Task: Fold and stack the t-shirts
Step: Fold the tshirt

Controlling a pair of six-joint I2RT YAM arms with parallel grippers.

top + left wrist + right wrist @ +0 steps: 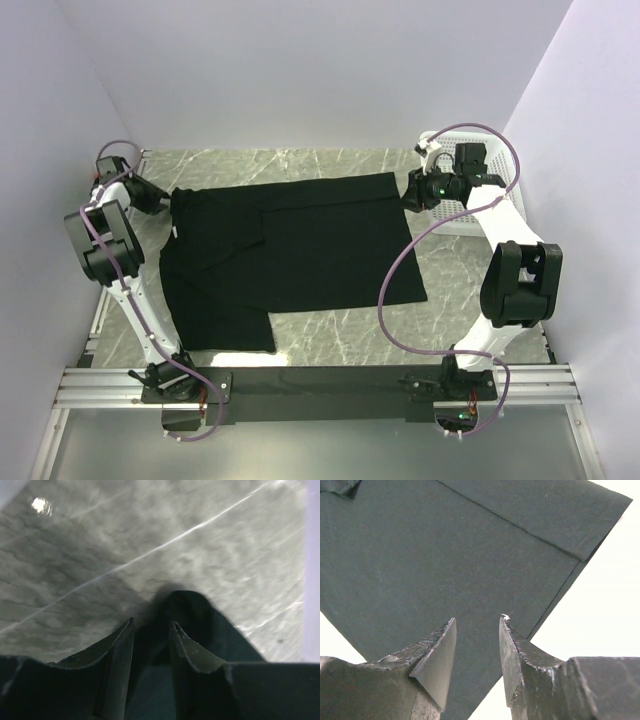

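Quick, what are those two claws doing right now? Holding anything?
Left gripper: open, with cloth of the black t-shirt bunched at its fingertips, not clamped.
Right gripper: open, poised over the t-shirt, holding nothing.

Pale white walls (300,70) enclose a grey marbled tabletop (330,335).

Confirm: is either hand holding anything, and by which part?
Nothing is held. Both hands stand open: the left hand straddles a bunched edge of the black cloth t-shirt, the right hand hovers over its corner.
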